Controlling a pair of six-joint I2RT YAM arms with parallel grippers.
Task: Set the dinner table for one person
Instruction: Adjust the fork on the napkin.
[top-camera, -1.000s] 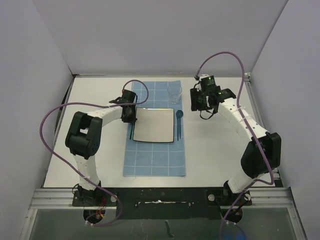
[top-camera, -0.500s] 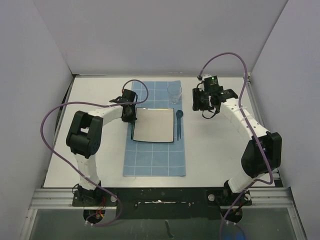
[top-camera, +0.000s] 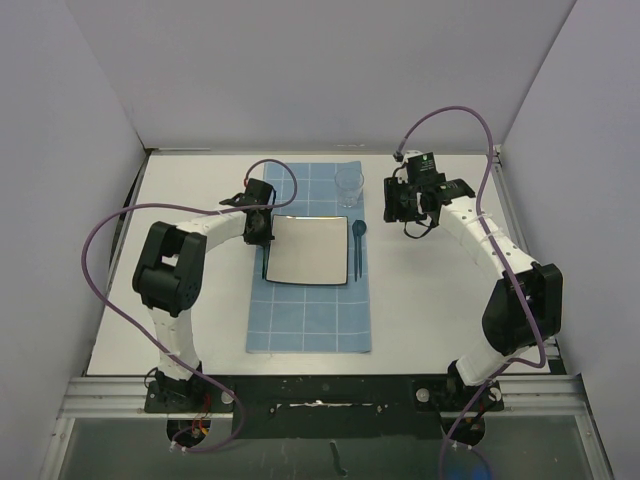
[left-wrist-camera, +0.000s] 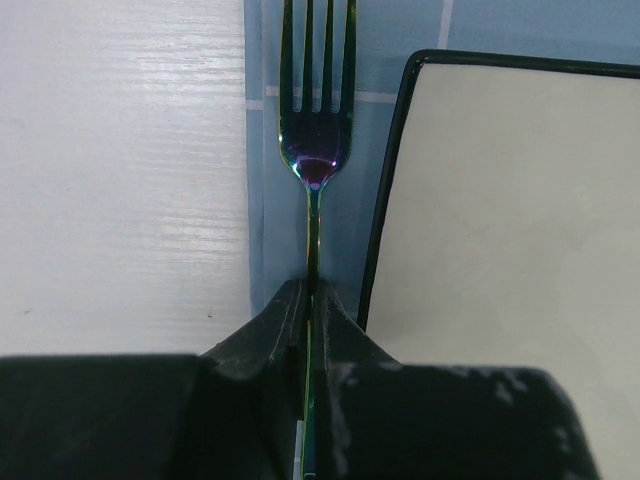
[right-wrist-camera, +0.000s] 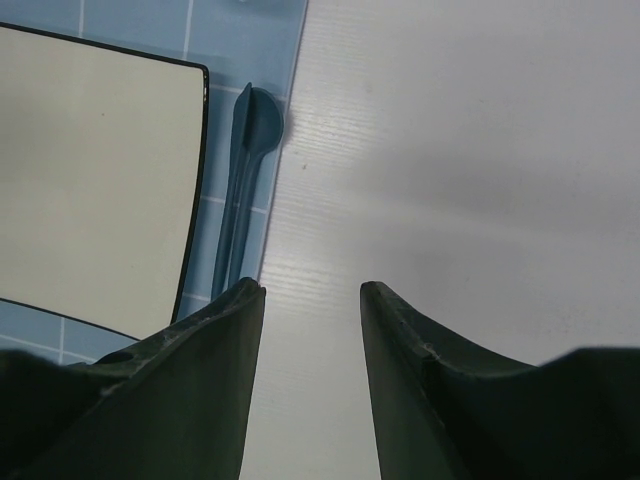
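Observation:
On the white dinner table (top-camera: 430, 300) lies a blue gridded mat (top-camera: 310, 310) with a square white black-rimmed plate (top-camera: 308, 250) on it. An iridescent fork (left-wrist-camera: 316, 150) runs along the mat's left strip beside the plate's left edge (left-wrist-camera: 385, 200), tines pointing away from the wrist camera. My left gripper (left-wrist-camera: 312, 288) is shut on the fork's handle. From above the left gripper (top-camera: 258, 228) sits at the plate's far left corner. A dark blue spoon (right-wrist-camera: 245, 170) lies right of the plate. My right gripper (right-wrist-camera: 312, 290) is open over bare table, right of the spoon.
A clear glass (top-camera: 349, 186) stands on the mat's far right corner, just left of the right gripper (top-camera: 405, 205). Grey walls close in the table on three sides. A black rail (top-camera: 320, 395) with the arm bases runs along the near edge.
The left jaws have closed onto the fork's handle. The right gripper has shifted only slightly and stays open.

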